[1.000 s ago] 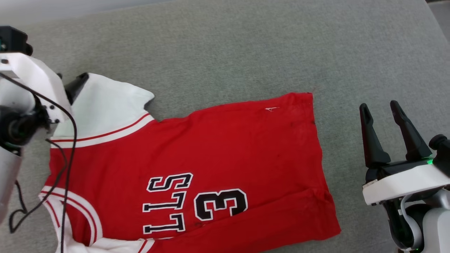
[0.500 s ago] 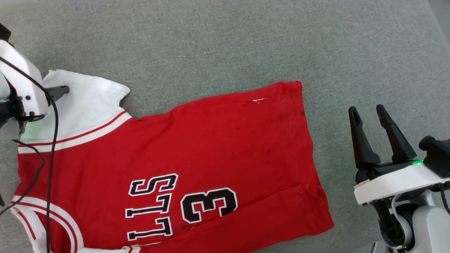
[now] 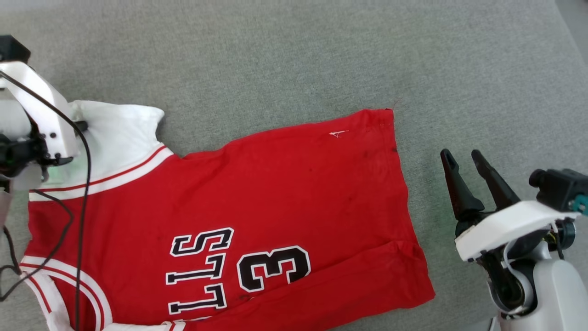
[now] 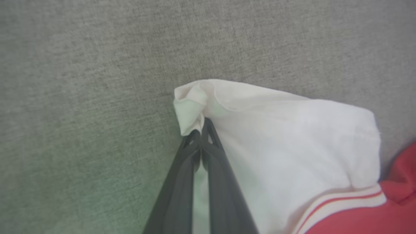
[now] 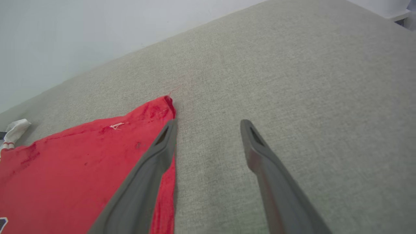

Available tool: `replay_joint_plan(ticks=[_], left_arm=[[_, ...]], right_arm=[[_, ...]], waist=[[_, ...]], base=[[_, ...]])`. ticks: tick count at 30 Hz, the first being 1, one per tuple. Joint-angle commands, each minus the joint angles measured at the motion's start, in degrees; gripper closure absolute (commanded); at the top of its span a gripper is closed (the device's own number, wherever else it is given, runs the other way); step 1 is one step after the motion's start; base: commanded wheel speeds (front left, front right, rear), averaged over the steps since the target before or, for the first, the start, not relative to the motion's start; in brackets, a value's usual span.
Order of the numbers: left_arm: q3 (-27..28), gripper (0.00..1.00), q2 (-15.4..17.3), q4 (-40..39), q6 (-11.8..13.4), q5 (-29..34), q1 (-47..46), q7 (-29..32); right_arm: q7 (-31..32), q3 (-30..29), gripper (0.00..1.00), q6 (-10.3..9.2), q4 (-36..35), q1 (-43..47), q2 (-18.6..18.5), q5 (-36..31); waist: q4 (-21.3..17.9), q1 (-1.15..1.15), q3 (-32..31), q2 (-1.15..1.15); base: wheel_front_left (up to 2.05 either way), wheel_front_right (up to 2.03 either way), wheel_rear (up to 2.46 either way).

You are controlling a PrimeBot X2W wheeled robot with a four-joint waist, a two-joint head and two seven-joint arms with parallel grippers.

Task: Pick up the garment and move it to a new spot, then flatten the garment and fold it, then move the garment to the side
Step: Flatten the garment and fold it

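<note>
The garment (image 3: pixel 275 197), a red jersey with white sleeves and black lettering, lies spread on the grey fabric surface (image 3: pixel 294 59). My left gripper (image 3: pixel 82 125) is at its upper left sleeve. In the left wrist view that gripper (image 4: pixel 201 131) is shut on the bunched corner of the white sleeve (image 4: pixel 286 136). My right gripper (image 3: pixel 461 156) stands open just right of the garment's hem, holding nothing. In the right wrist view the right gripper (image 5: pixel 209 125) hovers over bare fabric, its left finger (image 5: pixel 156 156) overlapping the edge of the red hem (image 5: pixel 97 152).
A black cable (image 3: pixel 85 184) hangs from my left arm across the garment's shoulder. The grey surface stretches well beyond the garment at the top and right. A pale wall (image 5: pixel 97 32) rises behind the surface's far edge.
My left gripper has shut on the white sleeve's corner, bunching it. My right gripper has moved left toward the hem, still open. The camera shifted early on.
</note>
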Motion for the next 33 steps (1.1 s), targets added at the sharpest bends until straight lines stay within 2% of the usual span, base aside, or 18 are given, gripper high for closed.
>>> replay_joint_plan(ticks=[1,5,17,25,26,28,30,31,32,33], left_arm=[[-1.52,1.00,-2.05,0.62,-0.71,0.29,2.96,-0.48],[-1.25,1.00,-1.89,-0.92,-1.90,1.73,1.14,-4.02],[-3.07,1.00,-3.17,-8.20,-4.23,3.63,-0.41,-7.06],[-2.86,1.00,-2.62,-13.11,-4.11,4.25,-1.21,-8.01],[-2.70,1.00,-2.50,-14.07,-3.92,4.05,-0.91,-8.16],[-2.62,1.00,-2.39,-14.41,-3.89,3.94,-0.64,-8.26],[-2.51,1.00,-2.37,-15.02,-3.85,3.54,0.28,-8.55],[-2.46,1.00,-2.33,-15.10,-3.81,3.35,0.48,-8.65],[-2.46,1.00,-2.33,-15.10,-3.81,3.35,0.48,-8.65],[-2.40,1.00,-2.09,-15.13,-3.88,3.32,0.90,-8.82]], right_arm=[[2.14,-0.58,0.00,-0.02,1.98,-1.92,-0.01,0.70],[9.22,-0.57,0.00,-0.02,7.23,-5.66,-2.30,2.86],[28.05,2.84,0.00,-0.02,17.06,-18.58,-9.10,5.49],[33.75,6.12,0.00,-0.02,25.86,-26.92,-9.45,5.17],[34.79,7.29,0.00,-0.02,28.96,-28.49,-9.15,5.76],[35.16,7.95,0.00,-0.02,30.59,-28.85,-9.05,6.05],[38.07,10.24,0.00,-0.02,36.25,-29.20,-8.60,5.92],[39.13,10.94,0.21,-0.02,38.16,-28.94,-8.35,6.01],[39.13,10.94,0.21,-0.02,38.16,-28.94,-8.35,6.01],[40.94,11.93,1.00,-0.02,40.98,-28.86,-7.65,6.88]], waist=[[0.89,0.00,-1.39,0.00],[2.81,0.00,-3.22,0.00],[9.51,0.00,-4.62,0.00],[11.66,0.00,-2.44,0.00],[11.90,0.00,-2.06,0.00],[11.98,0.00,-1.96,0.00],[12.11,0.00,-2.02,0.00],[12.16,0.00,-2.06,0.00],[12.16,0.00,-2.06,0.00],[12.14,0.00,-2.20,0.00]], base=[[0.00,0.00,0.00],[0.00,0.00,0.00],[0.00,0.00,0.00],[0.00,0.00,0.00],[0.00,0.00,0.00],[0.00,0.00,0.00],[0.00,0.00,0.00],[0.00,0.00,0.00],[0.00,0.00,0.00],[0.00,0.00,0.00]])
